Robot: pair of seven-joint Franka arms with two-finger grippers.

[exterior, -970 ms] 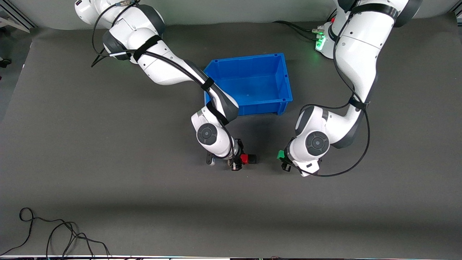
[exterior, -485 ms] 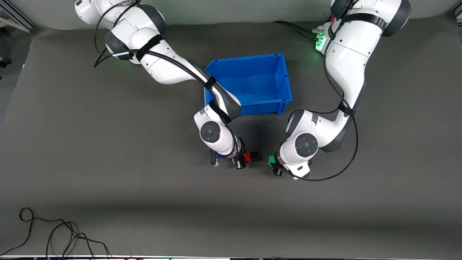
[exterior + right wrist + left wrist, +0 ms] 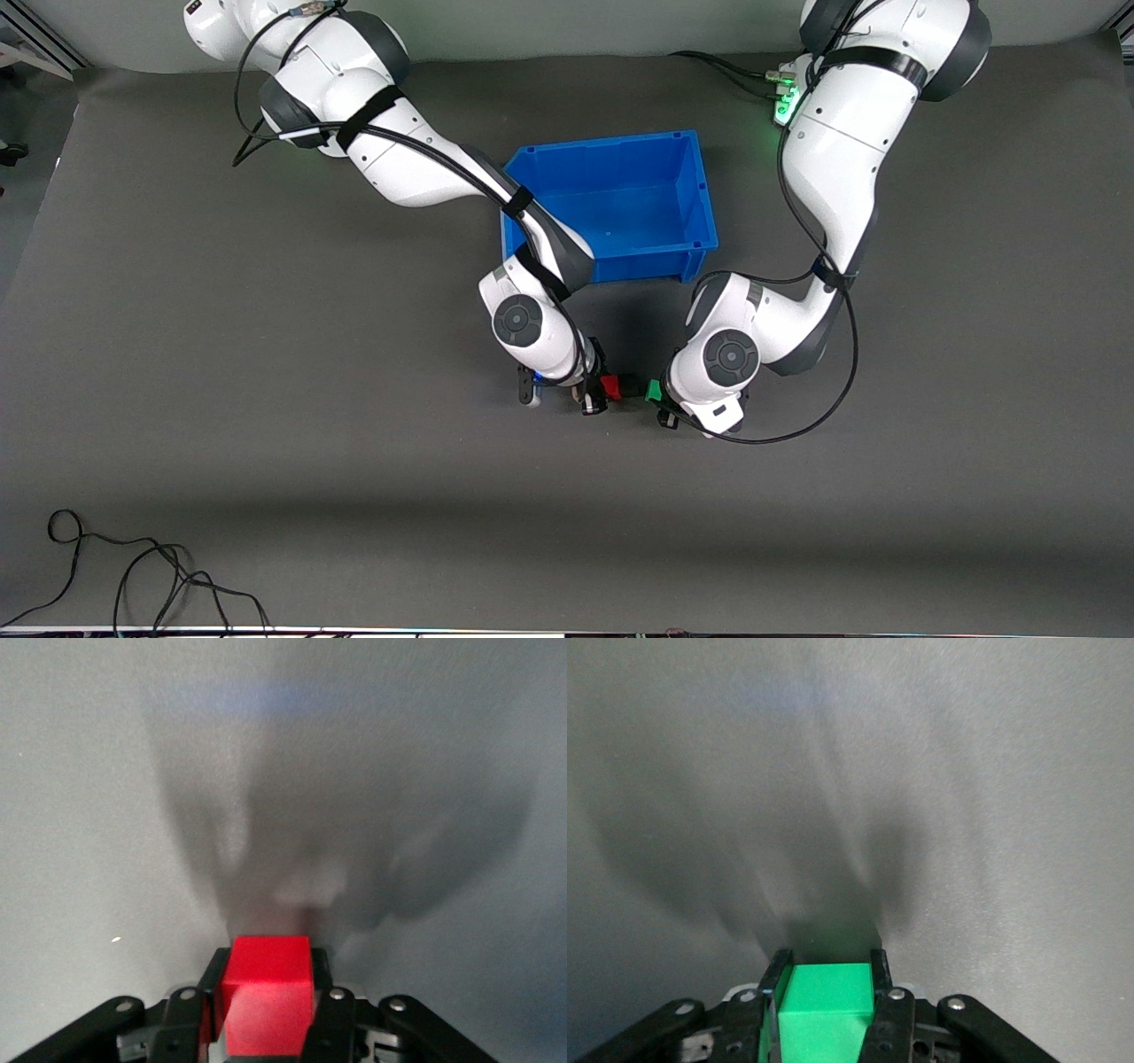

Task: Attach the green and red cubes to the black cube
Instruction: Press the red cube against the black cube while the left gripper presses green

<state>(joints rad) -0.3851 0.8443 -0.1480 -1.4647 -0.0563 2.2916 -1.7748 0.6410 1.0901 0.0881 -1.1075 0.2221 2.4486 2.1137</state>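
My right gripper (image 3: pixel 595 385) is shut on the red cube (image 3: pixel 611 386), over the table near the blue bin. The black cube (image 3: pixel 630 385) sits against the red cube's side that faces the left arm. My left gripper (image 3: pixel 659 402) is shut on the green cube (image 3: pixel 654 390), which is close beside the black cube; I cannot tell whether they touch. In the right wrist view the red cube (image 3: pixel 266 992) fills the gripper (image 3: pixel 266 967) and the black cube is hidden. In the left wrist view the green cube (image 3: pixel 824 1001) sits between the gripper's (image 3: pixel 830 967) fingers.
A blue bin (image 3: pixel 700 244) with nothing in it stands farther from the front camera, just past both wrists. A loose black cable (image 3: pixel 151 576) lies near the table's front edge at the right arm's end.
My left gripper has carried the green cube toward the right arm's end, closing the gap to the black cube. My right gripper has shifted slightly toward it with the red and black cubes.
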